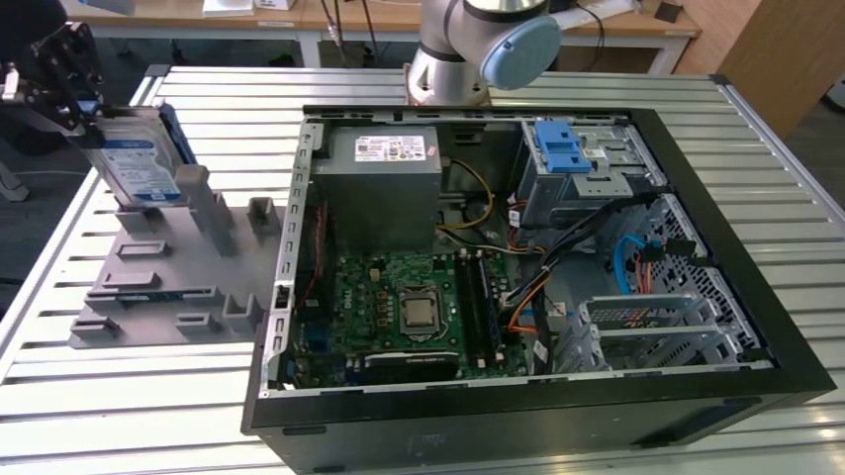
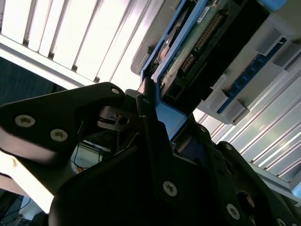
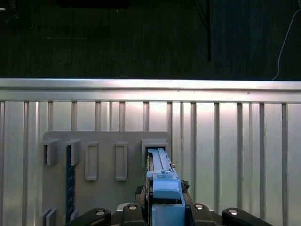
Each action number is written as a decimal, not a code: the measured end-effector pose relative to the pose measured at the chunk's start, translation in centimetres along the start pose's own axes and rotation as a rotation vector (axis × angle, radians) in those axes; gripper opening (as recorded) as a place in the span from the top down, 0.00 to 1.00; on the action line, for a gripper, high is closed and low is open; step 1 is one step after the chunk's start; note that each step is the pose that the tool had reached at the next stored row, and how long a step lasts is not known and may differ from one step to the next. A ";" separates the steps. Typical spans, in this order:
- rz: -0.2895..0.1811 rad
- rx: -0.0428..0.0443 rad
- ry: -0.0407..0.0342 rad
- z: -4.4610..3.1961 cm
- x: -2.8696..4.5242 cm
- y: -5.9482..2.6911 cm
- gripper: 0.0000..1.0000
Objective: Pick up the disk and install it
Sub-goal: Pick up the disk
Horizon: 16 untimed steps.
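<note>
The disk (image 1: 140,163) stands on edge at the far left end of the grey holder rack (image 1: 172,292), its blue-and-white label facing the exterior view and blue rails along its edges. My gripper (image 1: 82,104) reaches in from the exterior view's upper left and is shut on the disk's top end. In the first wrist view the disk's blue rail (image 3: 162,181) runs out from between the fingers toward a slot of the rack (image 3: 108,157). The second wrist view shows the disk's circuit-board side (image 2: 197,47) close to the black fingers (image 2: 155,136).
An open computer case (image 1: 528,257) lies on the slatted metal table (image 1: 133,396) at the exterior view's right of the rack. At the case's far right corner is a drive cage with a blue latch (image 1: 561,148). Behind the case stands the arm's base (image 1: 456,59).
</note>
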<state>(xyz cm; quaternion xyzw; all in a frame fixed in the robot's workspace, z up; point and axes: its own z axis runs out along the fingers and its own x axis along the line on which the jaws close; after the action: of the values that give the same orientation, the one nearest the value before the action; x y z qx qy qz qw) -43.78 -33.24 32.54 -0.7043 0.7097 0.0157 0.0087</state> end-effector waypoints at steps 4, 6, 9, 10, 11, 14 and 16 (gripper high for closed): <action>0.000 0.0000 0.0000 -0.33 -0.03 0.00 0.64; 0.000 -0.0001 0.0000 -0.49 -0.04 0.00 0.64; 0.000 0.0000 0.0000 -0.73 -0.07 0.01 0.64; 0.000 0.0000 0.0000 -0.81 -0.08 0.01 0.64; 0.000 -0.0001 0.0000 -0.90 -0.09 0.01 0.64; 0.000 0.0000 0.0000 -1.13 -0.12 0.01 0.64; 0.000 0.0000 0.0001 -1.27 -0.14 0.01 0.64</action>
<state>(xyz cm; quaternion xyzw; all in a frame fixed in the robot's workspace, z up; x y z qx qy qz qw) -43.78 -33.15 33.81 -0.7043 0.7097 0.0157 0.0087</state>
